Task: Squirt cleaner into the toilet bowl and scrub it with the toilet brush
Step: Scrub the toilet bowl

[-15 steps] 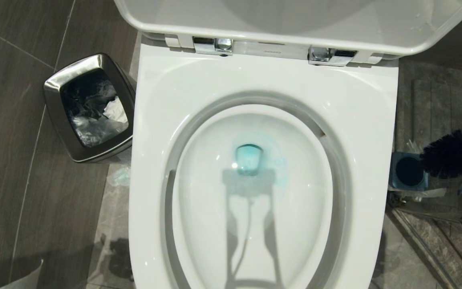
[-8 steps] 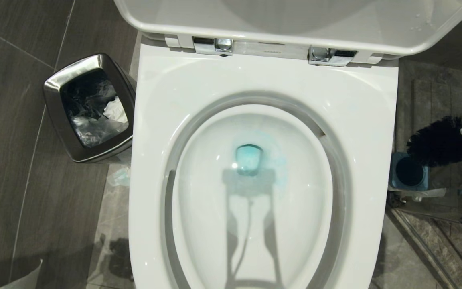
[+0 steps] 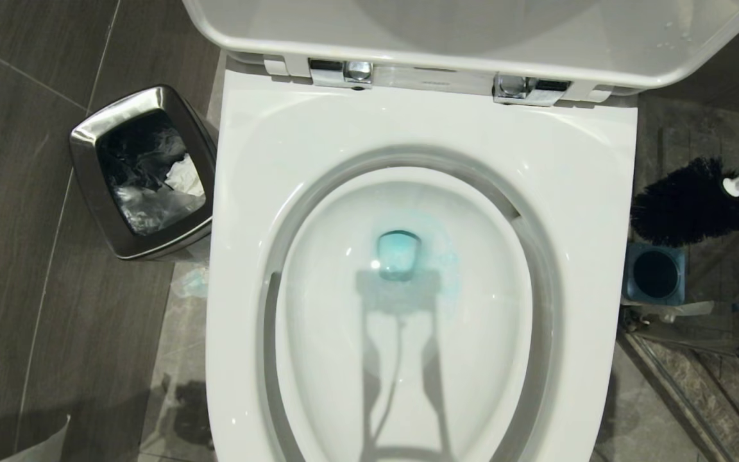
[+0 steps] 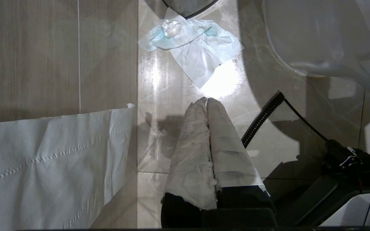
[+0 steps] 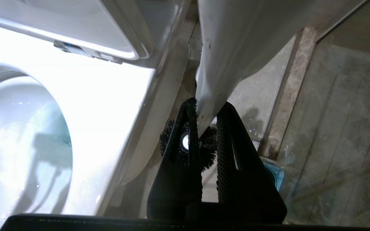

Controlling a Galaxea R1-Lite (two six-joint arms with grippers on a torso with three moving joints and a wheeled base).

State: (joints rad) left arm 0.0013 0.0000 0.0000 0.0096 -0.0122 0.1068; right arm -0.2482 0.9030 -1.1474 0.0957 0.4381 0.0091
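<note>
inside, teal cleaner pooled in toilet bowl, right claw clamped on toilet brush, left claw together

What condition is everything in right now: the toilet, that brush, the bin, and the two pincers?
toilet bowl: lid and seat up, teal-blue cleaner pooled at the bottom.
toilet brush: out of its holder, in the air beside the bowl.
brush holder: empty, on the floor.
waste bin: open, rubbish inside.
right pincer: shut on the brush handle.
left pincer: shut, empty, above the floor.
</note>
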